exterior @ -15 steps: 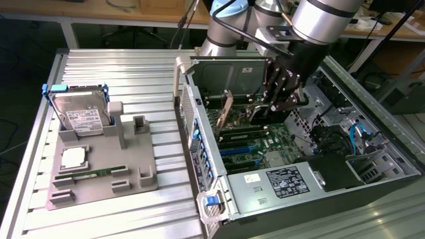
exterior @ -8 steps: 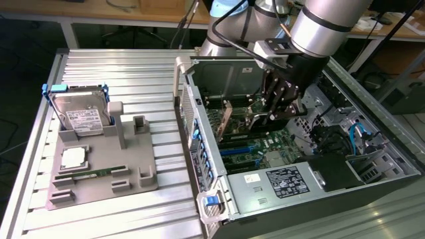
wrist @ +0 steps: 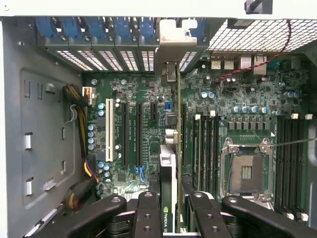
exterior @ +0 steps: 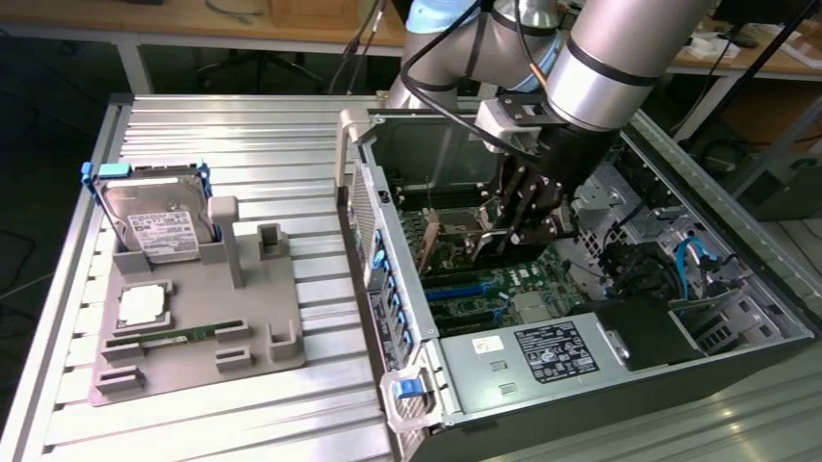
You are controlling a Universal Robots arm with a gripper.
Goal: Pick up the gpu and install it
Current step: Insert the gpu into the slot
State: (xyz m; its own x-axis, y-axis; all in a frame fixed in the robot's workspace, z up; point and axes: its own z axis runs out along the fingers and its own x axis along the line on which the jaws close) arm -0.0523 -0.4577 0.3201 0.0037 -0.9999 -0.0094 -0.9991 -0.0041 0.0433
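My gripper reaches down into the open computer case, over the green motherboard. In the wrist view the gripper is shut on the gpu, which I see edge-on between the black fingers. The card's green-and-black label shows at the fingers, and its silver end bracket reaches the slot covers at the case's rear wall. The card stands upright over the motherboard, beside the long black expansion slots. I cannot tell whether its edge sits in a slot.
A grey fixture on the ribbed metal table at the exterior view's left holds a hard drive, a processor and a RAM stick. Inside the case are a power supply, cable bundles and the empty processor socket.
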